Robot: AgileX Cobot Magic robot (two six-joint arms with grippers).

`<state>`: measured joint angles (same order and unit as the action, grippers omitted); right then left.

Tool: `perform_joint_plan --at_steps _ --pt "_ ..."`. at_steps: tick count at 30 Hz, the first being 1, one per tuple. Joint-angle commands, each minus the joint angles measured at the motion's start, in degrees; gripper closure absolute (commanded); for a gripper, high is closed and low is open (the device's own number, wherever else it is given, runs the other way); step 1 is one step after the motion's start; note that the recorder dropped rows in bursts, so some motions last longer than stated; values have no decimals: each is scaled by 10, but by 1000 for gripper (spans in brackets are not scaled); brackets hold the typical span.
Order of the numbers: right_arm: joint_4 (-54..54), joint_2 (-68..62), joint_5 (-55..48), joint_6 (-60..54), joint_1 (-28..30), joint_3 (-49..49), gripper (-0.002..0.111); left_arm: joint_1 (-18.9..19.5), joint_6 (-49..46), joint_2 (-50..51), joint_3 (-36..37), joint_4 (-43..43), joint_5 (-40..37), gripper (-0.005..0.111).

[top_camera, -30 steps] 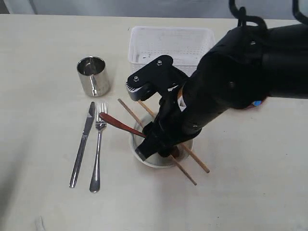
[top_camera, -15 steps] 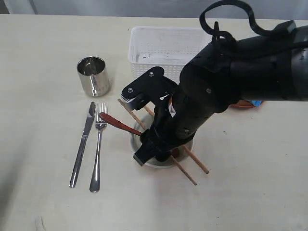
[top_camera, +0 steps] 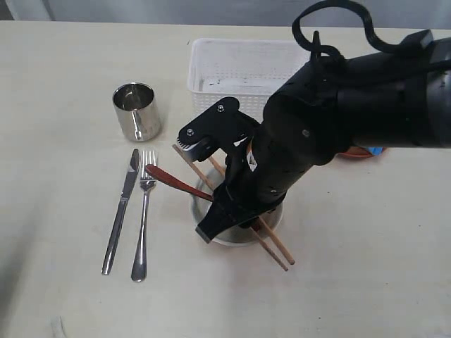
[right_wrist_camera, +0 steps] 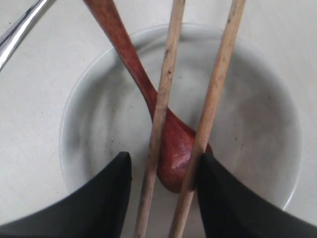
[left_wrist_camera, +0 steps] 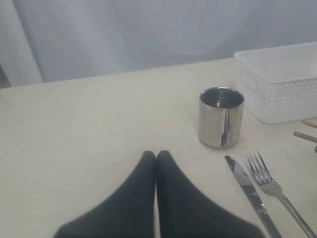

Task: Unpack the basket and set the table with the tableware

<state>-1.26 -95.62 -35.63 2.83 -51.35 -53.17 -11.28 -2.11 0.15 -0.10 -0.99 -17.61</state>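
While two chopsticks [right_wrist_camera: 163, 99] lie across the bowl [right_wrist_camera: 247, 124], the right gripper [right_wrist_camera: 163, 166] straddles them.
Jaws apart, not yet clamped, seemingly to pinch both sticks together above the spoon [right_wrist_camera: 124, 49], frame centre; basket [top_camera: 211, 84] sits upper centre; the left gripper [left_wrist_camera: 156, 158] rests pinched shut.

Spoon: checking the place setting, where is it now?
Centre of the exterior view: the spoon lies with its head in the bowl, under the chopsticks, handle pointing left toward the fork.
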Motion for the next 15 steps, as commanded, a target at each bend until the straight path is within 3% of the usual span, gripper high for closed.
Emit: perform_joint_plan --at_steps 1,5,11,15 --pt "-9 -2 5 -7 -2 -4 67 0 2 -2 1 -2 5 107" --pt "-9 -2 8 -19 -2 -4 67 0 2 -2 1 -2 5 107" --pt "-9 -2 31 -28 -2 -4 48 0 2 -2 1 -2 5 107" --pt "-9 -3 42 -33 -2 -4 48 0 2 -2 1 -2 5 107"
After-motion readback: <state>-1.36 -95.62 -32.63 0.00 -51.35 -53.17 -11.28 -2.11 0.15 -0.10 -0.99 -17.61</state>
